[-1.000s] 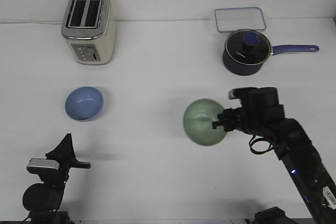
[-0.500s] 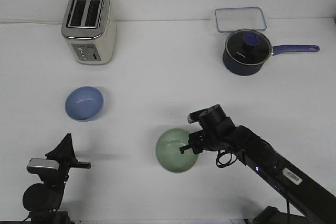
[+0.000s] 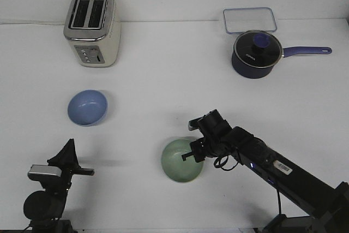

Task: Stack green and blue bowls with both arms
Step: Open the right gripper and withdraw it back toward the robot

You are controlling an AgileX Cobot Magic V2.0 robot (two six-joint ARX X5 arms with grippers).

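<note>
The pale green bowl [image 3: 180, 162] sits low at the table's front centre, apparently resting on it. My right gripper [image 3: 190, 155] reaches in from the right and is opening at the bowl's right rim. The periwinkle blue bowl [image 3: 87, 107] stands upright and alone on the left of the table. My left gripper [image 3: 70, 143] is at the front left, below the blue bowl and well apart from it. Its fingers come together in a point and hold nothing.
A cream toaster [image 3: 91, 27] stands at the back left. A dark navy saucepan [image 3: 256, 54] with a blue handle stands at the back right, with a clear rectangular lid [image 3: 248, 20] behind it. The white table [image 3: 163, 91] ends at the back wall.
My right arm has carried the green bowl from mid-right down and leftward to the front centre and lowered it. The left arm and blue bowl have not moved.
</note>
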